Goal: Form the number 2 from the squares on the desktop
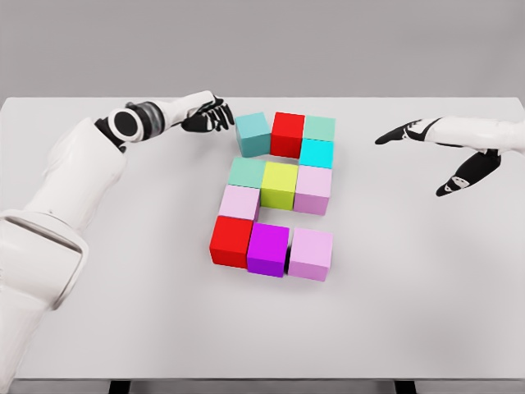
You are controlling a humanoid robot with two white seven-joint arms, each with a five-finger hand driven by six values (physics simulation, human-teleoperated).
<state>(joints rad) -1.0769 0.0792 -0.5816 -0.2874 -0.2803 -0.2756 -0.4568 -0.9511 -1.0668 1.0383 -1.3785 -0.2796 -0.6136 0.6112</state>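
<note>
While I hold both arms off the blocks, notes as follows.
Blocks: eleven coloured cubes on the white desktop (123, 328), packed mid-table in a near-finished 2.
Odd one: teal cube (253, 133), top-left, skewed and slightly apart from the red cube (288, 134).
Left hand (209, 115): just beside the teal cube, fingers loosely curled, holding nothing.
Right hand (439, 152): well clear, fingers spread, empty.
Handling, my guess: rigid, light, smooth-faced; they should slide readily.
Grip: I'd pinch opposite side faces or nudge the outer face flush.
</note>
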